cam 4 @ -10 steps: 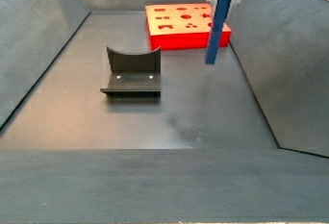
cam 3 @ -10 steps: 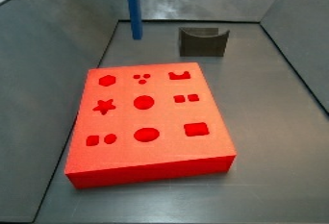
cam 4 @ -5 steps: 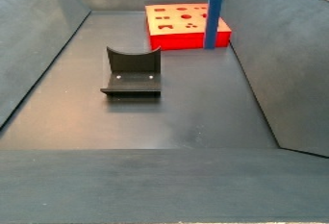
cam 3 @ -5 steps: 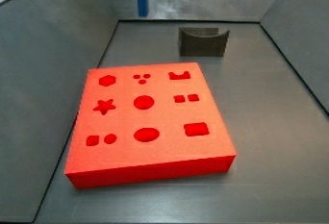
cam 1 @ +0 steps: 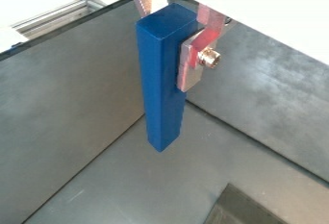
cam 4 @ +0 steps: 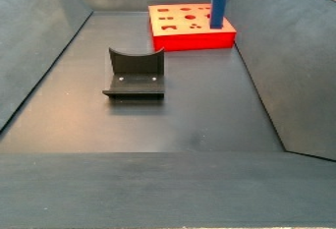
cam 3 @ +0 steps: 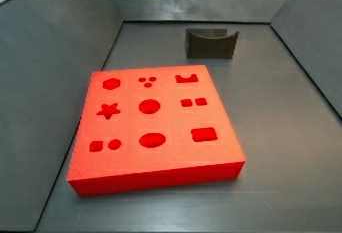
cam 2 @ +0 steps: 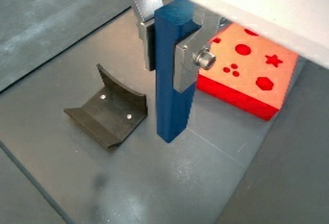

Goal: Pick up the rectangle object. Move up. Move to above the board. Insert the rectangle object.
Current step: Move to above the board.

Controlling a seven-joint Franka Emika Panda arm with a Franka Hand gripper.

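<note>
Two steps look done: the bar (cam 1: 162,79) hangs upright, clamped in the gripper (cam 1: 170,31), high over the floor, seen at the top edge in a side view (cam 4: 221,2). The board (cam 3: 154,129) lies well apart; moving above it and inserting remain. No writing is readable.

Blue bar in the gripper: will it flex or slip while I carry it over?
The rectangle object looks rigid: it hangs straight and upright. The gripper clamps only near its top, so it might swing. Its smooth faces could slide between the pads.
</note>
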